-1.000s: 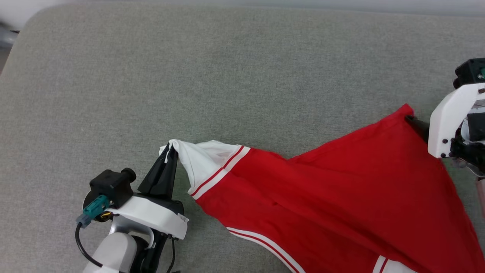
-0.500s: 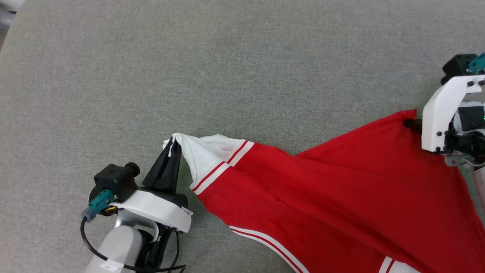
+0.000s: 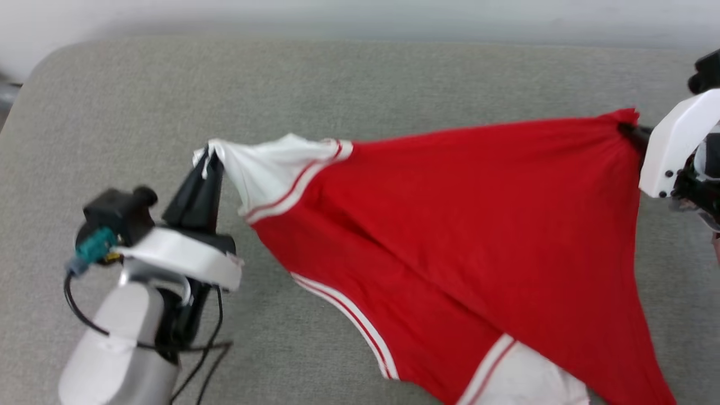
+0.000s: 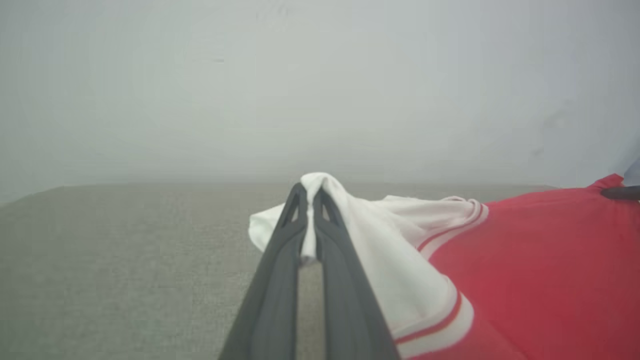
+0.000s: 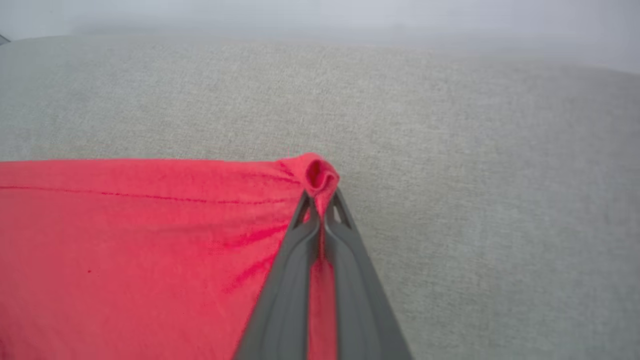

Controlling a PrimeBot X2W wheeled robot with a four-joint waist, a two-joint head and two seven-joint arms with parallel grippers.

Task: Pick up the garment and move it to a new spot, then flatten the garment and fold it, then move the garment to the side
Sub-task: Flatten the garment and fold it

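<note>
Garment [image 3: 450, 225] now taut from closed left fingers [image 3: 197, 194] to closed right fingers [image 3: 634, 133].

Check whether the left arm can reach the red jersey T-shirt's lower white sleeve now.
Probably not: the left claw is shut on the upper white sleeve, stretching the red jersey T-shirt with the right claw. The lower white sleeve lies uncovered, but reaching it means letting go first.
</note>
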